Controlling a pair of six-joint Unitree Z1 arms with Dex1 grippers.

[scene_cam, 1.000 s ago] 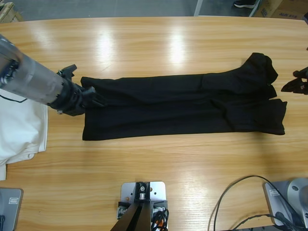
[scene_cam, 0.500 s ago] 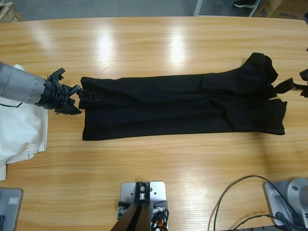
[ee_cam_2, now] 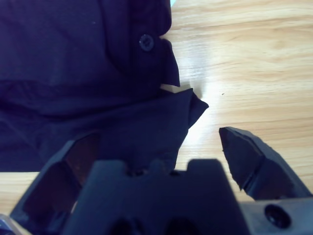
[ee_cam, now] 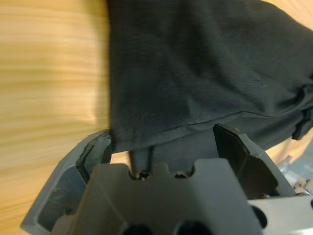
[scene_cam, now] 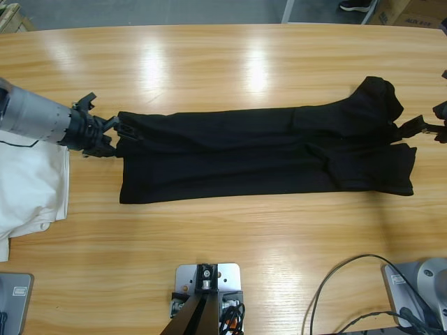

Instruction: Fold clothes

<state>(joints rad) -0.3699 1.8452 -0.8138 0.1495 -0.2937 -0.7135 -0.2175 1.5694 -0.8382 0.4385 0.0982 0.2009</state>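
At polo (scene_cam: 258, 150) hem, left hand (scene_cam: 112, 130) moved closer, jaws spread

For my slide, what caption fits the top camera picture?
Two grippers, left and right, at opposite ends of a black shirt.

White shirt (scene_cam: 28, 188) runs off at nine o'clock; right pincer (scene_cam: 419, 128) half cut off at three o'clock.

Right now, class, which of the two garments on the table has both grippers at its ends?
The black polo, stretched lengthwise across the table: left gripper and right gripper flank it. The white shirt lies untouched.
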